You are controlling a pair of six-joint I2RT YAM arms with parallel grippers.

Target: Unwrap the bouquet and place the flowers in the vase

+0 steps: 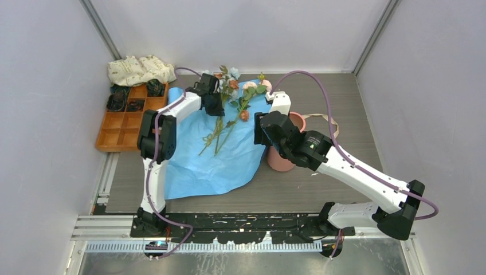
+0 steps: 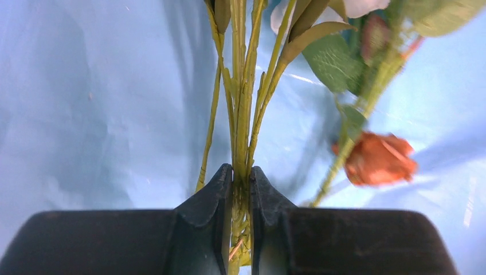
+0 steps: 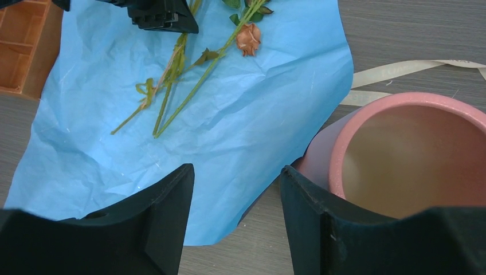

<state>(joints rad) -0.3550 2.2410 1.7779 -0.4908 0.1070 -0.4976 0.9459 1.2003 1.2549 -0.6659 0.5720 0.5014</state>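
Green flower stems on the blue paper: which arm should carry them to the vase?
Left. The left gripper is shut on the green flower stems; the right gripper hangs open, empty, beside the salmon-pink cylindrical vase.

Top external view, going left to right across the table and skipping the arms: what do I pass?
orange tray → flowers → vase → beige ribbon. The blue paper is left out because it spreads under the flowers.

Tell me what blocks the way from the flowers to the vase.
The open right gripper hangs at the vase rim on the side facing the flowers, which the left gripper pinches by the stems. It sits on that path. Otherwise only flat blue paper lies between.
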